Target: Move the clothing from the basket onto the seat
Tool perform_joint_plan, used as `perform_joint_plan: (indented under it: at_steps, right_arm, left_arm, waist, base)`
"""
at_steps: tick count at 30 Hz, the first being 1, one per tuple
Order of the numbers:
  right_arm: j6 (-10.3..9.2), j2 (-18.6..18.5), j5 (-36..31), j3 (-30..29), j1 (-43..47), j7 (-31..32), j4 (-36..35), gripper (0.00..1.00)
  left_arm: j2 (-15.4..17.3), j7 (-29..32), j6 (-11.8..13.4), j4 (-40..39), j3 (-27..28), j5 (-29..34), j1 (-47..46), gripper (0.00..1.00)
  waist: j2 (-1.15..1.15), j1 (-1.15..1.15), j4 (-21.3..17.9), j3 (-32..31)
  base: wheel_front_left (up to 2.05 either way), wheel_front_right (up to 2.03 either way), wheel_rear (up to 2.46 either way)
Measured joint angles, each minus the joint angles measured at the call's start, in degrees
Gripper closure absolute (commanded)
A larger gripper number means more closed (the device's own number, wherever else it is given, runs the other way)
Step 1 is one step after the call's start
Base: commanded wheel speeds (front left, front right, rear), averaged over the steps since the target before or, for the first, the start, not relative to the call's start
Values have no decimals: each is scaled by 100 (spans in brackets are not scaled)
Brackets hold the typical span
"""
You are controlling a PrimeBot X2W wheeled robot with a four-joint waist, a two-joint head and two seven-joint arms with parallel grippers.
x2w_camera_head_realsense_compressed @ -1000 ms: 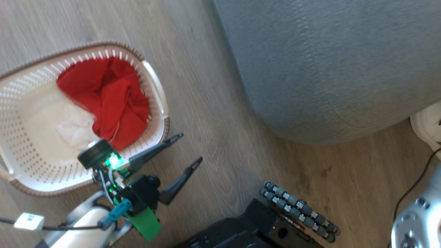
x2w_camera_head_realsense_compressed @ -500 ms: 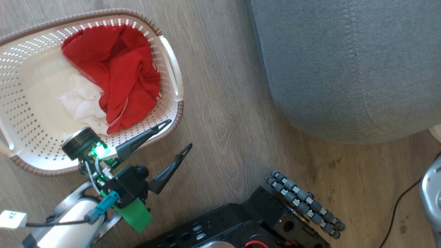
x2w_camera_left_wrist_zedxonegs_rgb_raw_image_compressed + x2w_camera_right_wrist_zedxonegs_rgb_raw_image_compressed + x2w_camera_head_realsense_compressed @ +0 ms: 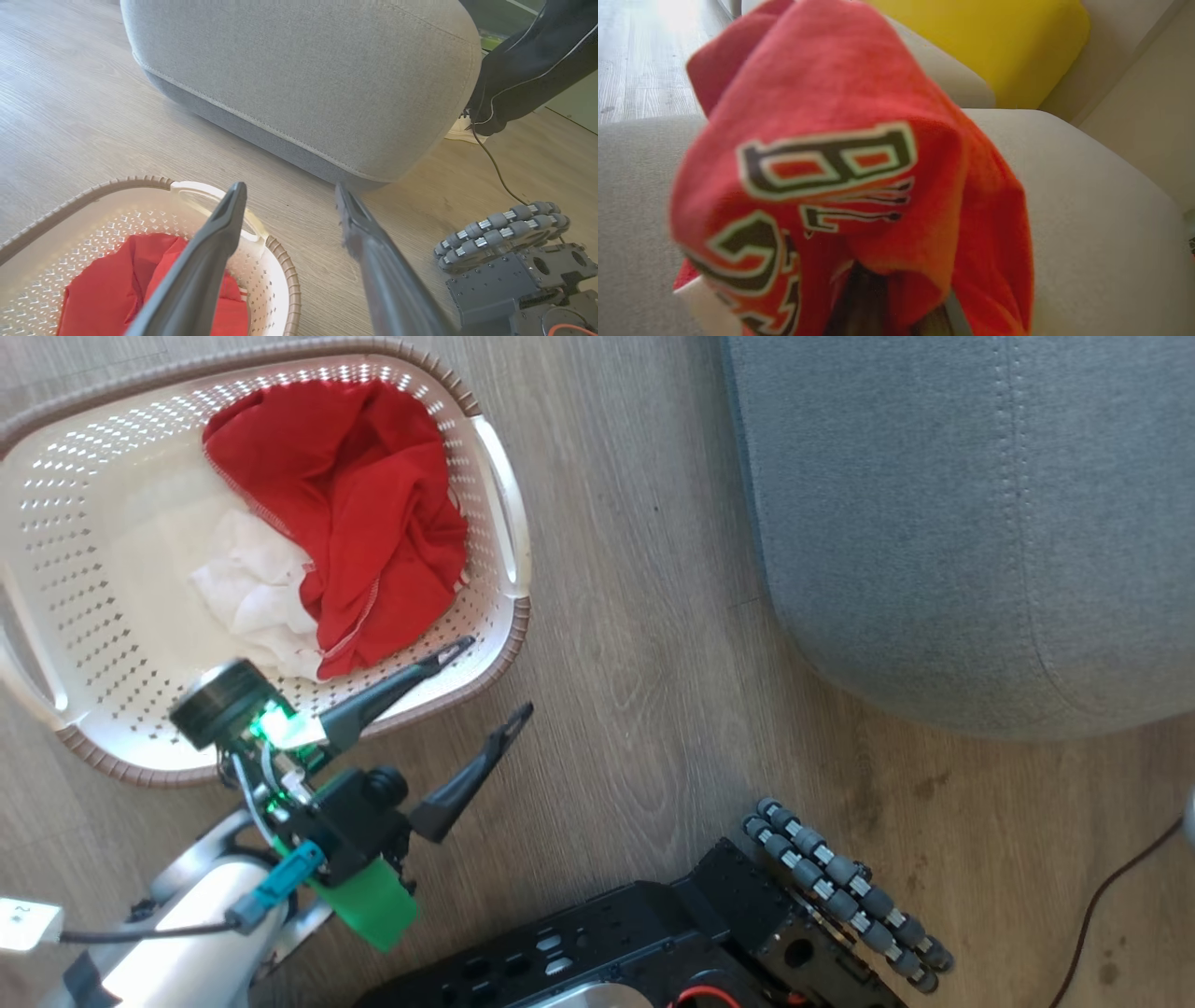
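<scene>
1. Left gripper (image 3: 493, 679): fingers (image 3: 201, 270) spread wide and holding nothing. One tip hangs over the near rim of the basket (image 3: 56, 569), the other over the floor (image 3: 635, 663) just outside it
2. Right gripper (image 3: 878, 317): fingers pressed together on the jersey (image 3: 840, 186), which drapes over them and hides all but a dark sliver at the bottom edge
3. The jersey hangs over the seat (image 3: 1087, 210), its black-and-white lettering blurred; whether it touches the cushion cannot be told
4. Head view: a red garment (image 3: 373, 513) lies bunched in the basket's right half, touching a white cloth (image 3: 252, 588). The basket stands on the floor, apart from the seat
5. Left wrist view adds the seat's rounded side with its stitch line, a dark leg (image 3: 528, 60) and white shoe (image 3: 460, 133) past its corner, and a roller wheel (image 3: 500, 228) at lower right
6. Right wrist view adds a yellow cushion (image 3: 994, 46) behind the seat
</scene>
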Motion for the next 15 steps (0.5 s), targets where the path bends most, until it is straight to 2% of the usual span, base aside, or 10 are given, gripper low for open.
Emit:
perform_joint_plan:
  at_steps: [3, 4, 5, 6, 15]
  right_arm:
    - [0, -8, -93, -5, -65, -20, 109, 100]
    - [0, -19, -118, -41, -65, -76, 130, 72]
    - [0, -35, -156, -86, -65, -136, 141, 22]
    - [0, -48, -192, -136, -66, -165, 152, 0]
    - [0, -92, -422, -96, -74, -271, 290, 0]
  left_arm:
    - [-10, 0, 0, 2, -8, -30, -68, 0]
    - [-23, 1, 0, -1, -11, -30, -71, 0]
    - [-35, 0, 0, -20, -19, -31, -76, 0]
    - [-53, 0, 0, -44, -36, -35, -80, 0]
    - [-180, 0, 0, 10, -181, -114, -107, 0]
  waist:
    - [0, 0, 40, -15]
    - [0, 0, 53, -24]
    - [0, 0, 64, -35]
    - [0, 0, 74, -50]
    - [0, 0, 93, -385]
  base:
    - [0, 0, 0]
    - [0, 0, 0]
    - [0, 0, 0]
    - [0, 0, 0]
    - [0, 0, 0]
